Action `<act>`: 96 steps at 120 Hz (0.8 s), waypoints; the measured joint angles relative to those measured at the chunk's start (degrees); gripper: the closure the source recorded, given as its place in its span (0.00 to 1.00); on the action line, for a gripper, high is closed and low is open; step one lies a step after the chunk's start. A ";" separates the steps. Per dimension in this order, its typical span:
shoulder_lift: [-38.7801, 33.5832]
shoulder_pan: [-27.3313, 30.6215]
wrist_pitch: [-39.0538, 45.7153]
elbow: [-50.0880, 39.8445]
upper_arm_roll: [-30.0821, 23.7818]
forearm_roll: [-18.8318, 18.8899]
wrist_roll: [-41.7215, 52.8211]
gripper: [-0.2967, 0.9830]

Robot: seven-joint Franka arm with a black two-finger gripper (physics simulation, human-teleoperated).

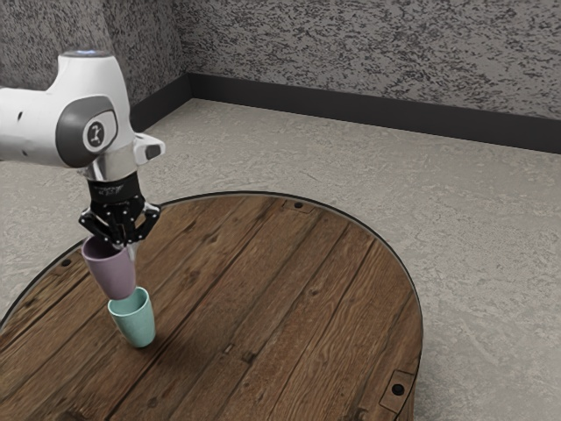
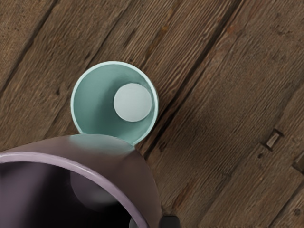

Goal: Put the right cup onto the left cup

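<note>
Exterior view: tapered mauve cup (image 1: 111,274) held above round wooden surface (image 1: 289,289), wall gripped near rim between fingers (image 1: 132,250), body hanging below them; upright teal cup (image 1: 136,323) seen lower, on surface.

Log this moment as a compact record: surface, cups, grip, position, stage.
surface: round wooden table
teal cup: upright on the table, empty
mauve cup: raised off the table
end effector: shut on the mauve cup's wall near the rim
position: mauve cup overlaps the teal cup's near edge in the wrist view
stage: cups not nested
</note>
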 joint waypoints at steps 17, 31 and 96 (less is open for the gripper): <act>1.49 0.59 0.69 -0.09 -0.23 -0.93 -0.36 0.85; 3.10 0.59 1.72 -0.03 -0.26 -1.01 -0.60 0.85; 8.57 1.39 5.06 -0.20 0.64 1.19 -1.30 0.85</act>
